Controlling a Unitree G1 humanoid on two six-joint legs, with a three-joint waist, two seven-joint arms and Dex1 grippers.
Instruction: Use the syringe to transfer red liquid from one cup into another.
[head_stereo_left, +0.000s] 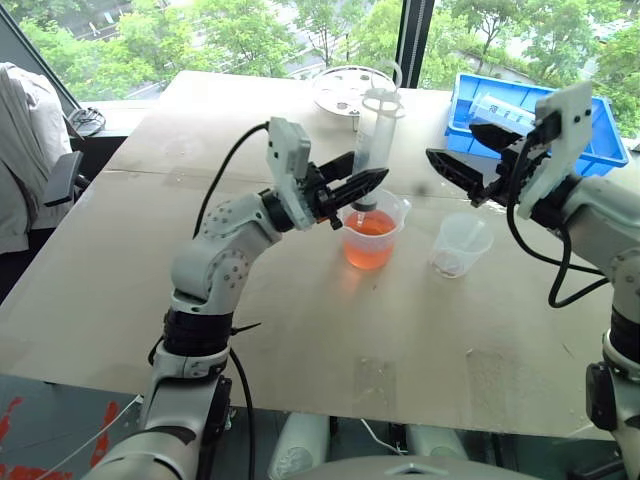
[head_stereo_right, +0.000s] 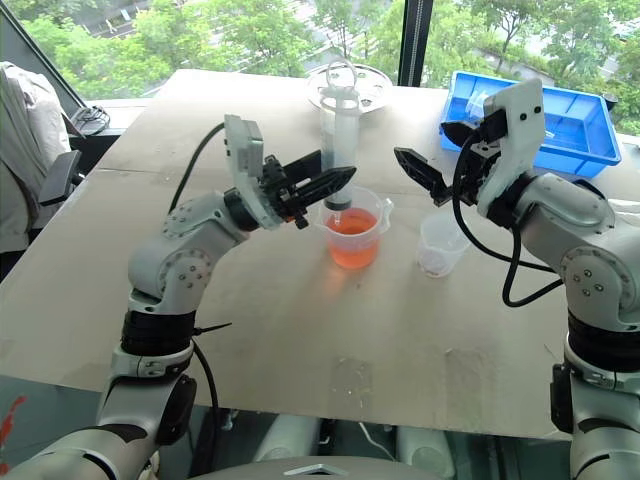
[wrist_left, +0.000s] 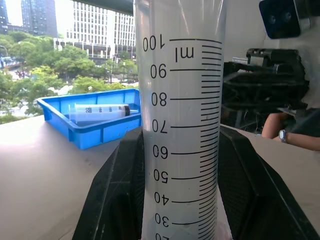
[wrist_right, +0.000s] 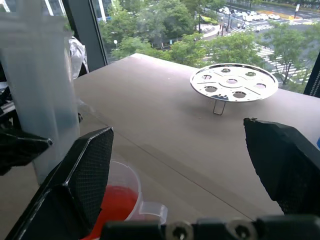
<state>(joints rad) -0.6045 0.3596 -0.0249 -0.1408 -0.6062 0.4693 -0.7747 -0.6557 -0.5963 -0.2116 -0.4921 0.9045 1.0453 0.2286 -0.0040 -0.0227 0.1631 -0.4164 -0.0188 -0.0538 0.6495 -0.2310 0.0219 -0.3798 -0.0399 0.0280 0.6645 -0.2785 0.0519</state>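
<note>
My left gripper (head_stereo_left: 370, 168) is shut on the barrel of the clear syringe (head_stereo_left: 378, 135), holding it upright. Its ring-shaped plunger end is at the top and its dark seal sits low, at the rim of the handled beaker (head_stereo_left: 392, 215). The narrow tip points down into the red liquid (head_stereo_left: 368, 245); I cannot tell whether it touches. In the left wrist view the printed barrel (wrist_left: 180, 125) stands between my fingers (wrist_left: 120, 190). My right gripper (head_stereo_left: 450, 142) hangs open to the right of the syringe, above the small empty tapered cup (head_stereo_left: 460, 245).
A blue bin (head_stereo_left: 590, 150) holding another syringe (wrist_left: 100, 112) stands at the back right. A round perforated metal rack (head_stereo_left: 350, 90) sits behind the beaker. A chair with a grey garment (head_stereo_left: 25, 150) is off the table's left. A person's arm (wrist_left: 295, 137) shows beyond the table.
</note>
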